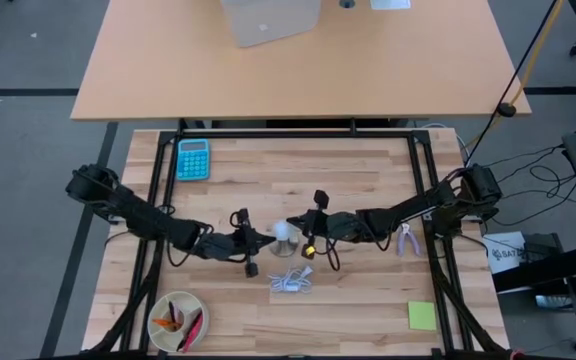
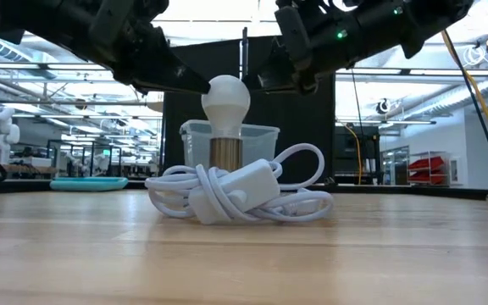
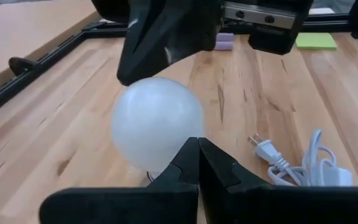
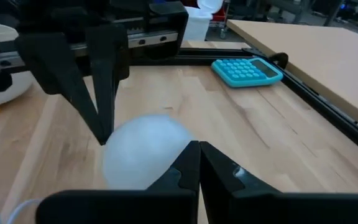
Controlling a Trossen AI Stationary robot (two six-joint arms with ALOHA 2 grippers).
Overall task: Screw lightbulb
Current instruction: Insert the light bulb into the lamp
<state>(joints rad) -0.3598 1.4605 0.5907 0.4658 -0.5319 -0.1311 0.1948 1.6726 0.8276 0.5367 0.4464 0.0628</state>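
Note:
The lightbulb (image 2: 227,97), white with a frosted globe, stands upright with its base in a metal socket (image 2: 225,152) on the wooden table, in the middle of the table in the high view (image 1: 286,234). My left gripper (image 1: 267,239) is shut at the globe's left side. My right gripper (image 1: 306,240) is shut at its right side. Both reach in slightly tipped down. A white cable (image 2: 235,193) lies coiled in front of the socket. My left gripper lays its shut fingertips (image 4: 102,135) against the globe's left side (image 2: 209,91). It comes from the table's left, slanting a little downward. The bulb stays upright in the socket. My right gripper lays its shut fingertips (image 3: 128,76) against the globe's right side (image 3: 143,87), coming from the table's right and slanting a little downward. The bulb stands between the two grippers, on its socket.
A teal calculator (image 1: 193,158) lies at the far left, and a bowl (image 1: 176,320) with small items sits at the near left. Purple pliers (image 1: 405,238) lie under the right arm, a green note (image 1: 421,316) at the near right. The cable's plug (image 3: 265,149) lies beside the coil.

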